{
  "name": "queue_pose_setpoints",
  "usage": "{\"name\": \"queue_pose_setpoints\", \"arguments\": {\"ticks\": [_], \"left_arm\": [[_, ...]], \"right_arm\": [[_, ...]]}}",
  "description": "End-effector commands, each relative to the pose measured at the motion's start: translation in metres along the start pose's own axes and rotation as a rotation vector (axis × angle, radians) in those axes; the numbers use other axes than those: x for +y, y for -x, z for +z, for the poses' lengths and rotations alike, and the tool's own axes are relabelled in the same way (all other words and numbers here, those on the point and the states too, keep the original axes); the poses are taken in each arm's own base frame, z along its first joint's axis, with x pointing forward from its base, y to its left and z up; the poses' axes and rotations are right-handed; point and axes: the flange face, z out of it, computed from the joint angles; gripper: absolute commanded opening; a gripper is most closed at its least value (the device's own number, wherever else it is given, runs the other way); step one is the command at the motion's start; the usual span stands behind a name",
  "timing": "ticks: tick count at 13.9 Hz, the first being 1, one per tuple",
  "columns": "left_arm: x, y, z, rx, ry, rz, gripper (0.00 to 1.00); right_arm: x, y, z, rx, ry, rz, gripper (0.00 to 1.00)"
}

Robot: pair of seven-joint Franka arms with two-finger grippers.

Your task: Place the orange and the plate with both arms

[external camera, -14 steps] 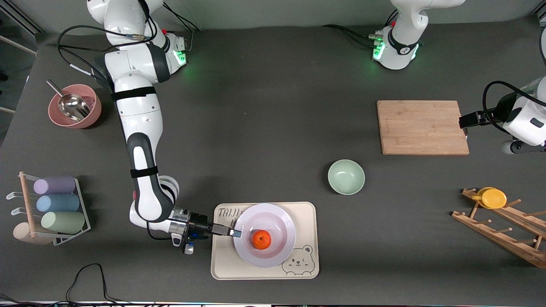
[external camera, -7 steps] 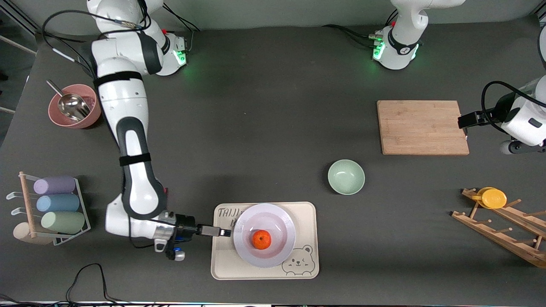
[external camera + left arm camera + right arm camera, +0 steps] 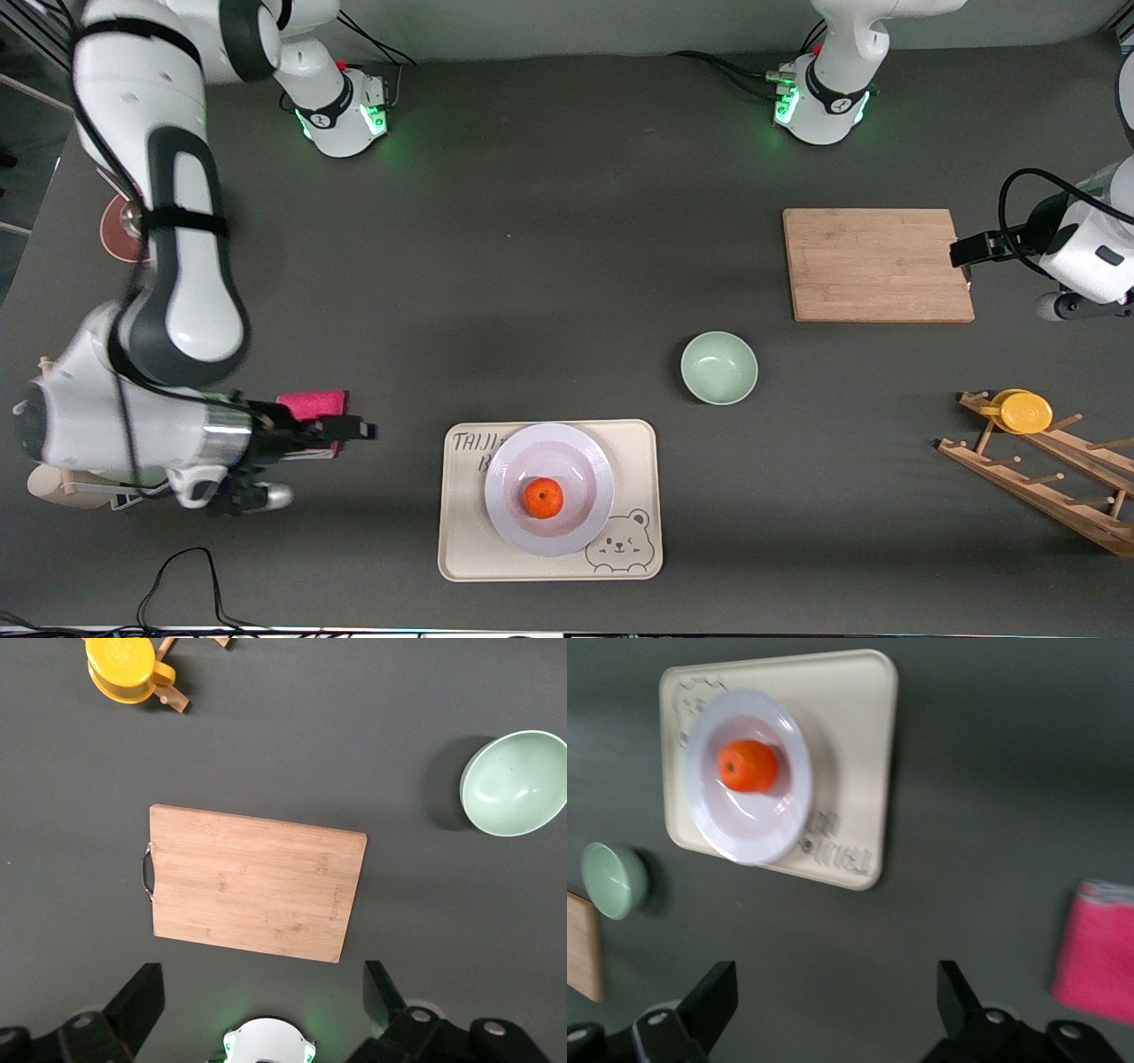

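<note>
The orange (image 3: 543,498) lies in the middle of the white plate (image 3: 595,468), which rests on the cream bear tray (image 3: 461,549) near the front camera. My right gripper (image 3: 356,431) is open and empty, up in the air over bare table beside the tray, toward the right arm's end. Its wrist view shows the orange (image 3: 749,765), the plate (image 3: 709,819) and the tray (image 3: 864,735) well clear of the open gripper (image 3: 835,997). My left gripper (image 3: 961,252) waits, open and empty, over the edge of the wooden cutting board (image 3: 877,264); the left wrist view shows the gripper (image 3: 263,997) and the board (image 3: 252,886).
A mint-green bowl (image 3: 718,367) stands between the tray and the board. A pink cloth (image 3: 312,405) lies under the right gripper. A wooden rack (image 3: 1036,470) with a yellow cup (image 3: 1023,412) is at the left arm's end. The right arm covers the cup rack and a pink bowl (image 3: 113,237).
My right gripper has drawn back from the plate's rim toward the right arm's end and risen, uncovering the pink cloth. Plate, orange and left arm have not moved.
</note>
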Motion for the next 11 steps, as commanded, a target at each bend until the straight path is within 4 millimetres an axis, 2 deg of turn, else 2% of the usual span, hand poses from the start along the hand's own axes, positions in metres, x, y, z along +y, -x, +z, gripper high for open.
{"name": "queue_pose_setpoints", "arguments": {"ticks": [1,4,6,8,11], "left_arm": [[0.002,-0.001,-0.005,-0.004,-0.016,-0.002,1.00],[0.001,0.000,-0.005,-0.004,-0.016,-0.002,1.00],[0.001,0.002,-0.007,0.002,-0.013,-0.003,1.00],[0.001,0.008,-0.012,0.018,-0.007,-0.003,1.00],[0.014,0.017,-0.017,0.040,-0.003,-0.009,1.00]], "right_arm": [[0.002,0.064,-0.062,-0.033,0.098,0.020,1.00],[0.004,0.115,-0.120,-0.048,0.149,0.041,1.00],[-0.003,0.138,-0.143,-0.051,0.228,0.045,1.00],[-0.012,0.151,-0.157,-0.046,0.316,0.039,1.00],[-0.005,0.160,-0.168,-0.061,0.387,0.056,1.00]]}}
